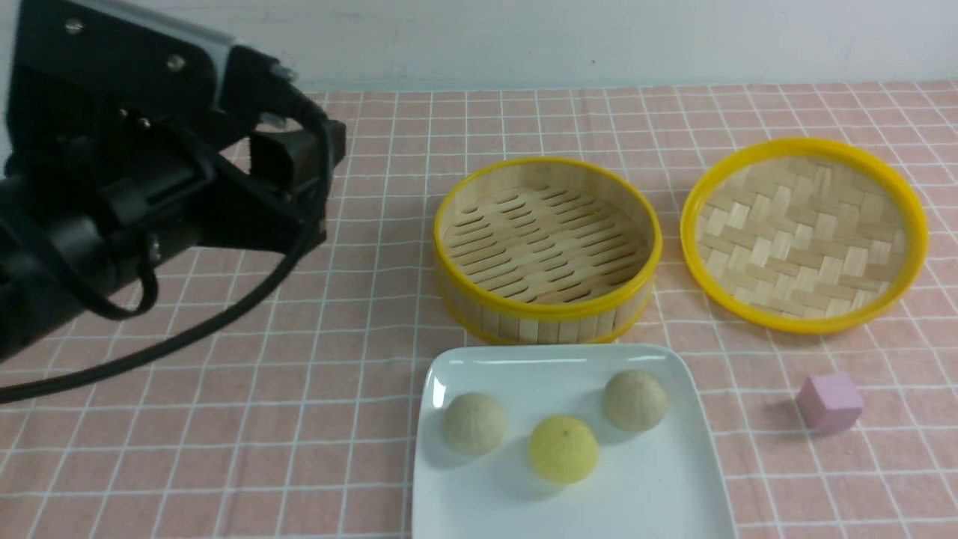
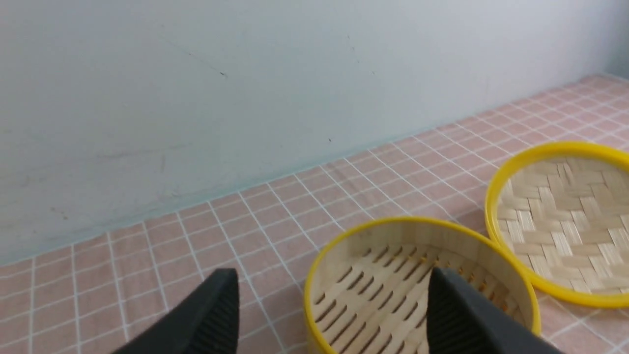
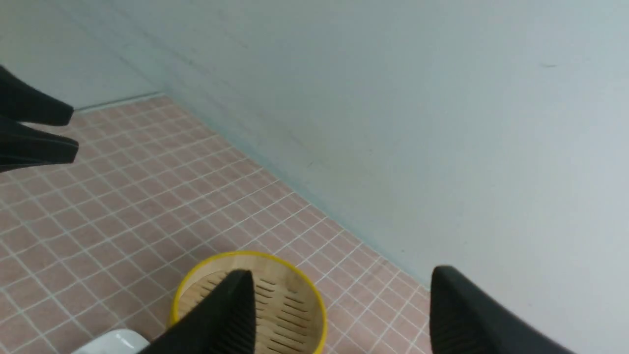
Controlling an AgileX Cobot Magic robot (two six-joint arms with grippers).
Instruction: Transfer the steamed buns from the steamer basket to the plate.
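Three steamed buns lie on the white square plate (image 1: 658, 494) at the front: a beige bun (image 1: 474, 423), a yellow bun (image 1: 563, 448) and a second beige bun (image 1: 635, 400). Behind the plate stands the steamer basket (image 1: 546, 318), with nothing in it. My left arm (image 1: 150, 187) hangs high at the left, away from both. In the left wrist view my left gripper (image 2: 334, 295) is open and empty, up to the left of the basket. My right gripper (image 3: 341, 290) is also open and empty, high up to the right of the basket (image 3: 255, 254); it is outside the front view.
The basket's woven lid (image 1: 804, 232) lies upturned to the right of the basket. A pink cube (image 1: 829, 403) sits right of the plate. A pink checked cloth (image 1: 299, 419) covers the table, and a pale wall (image 1: 599, 37) runs along its back.
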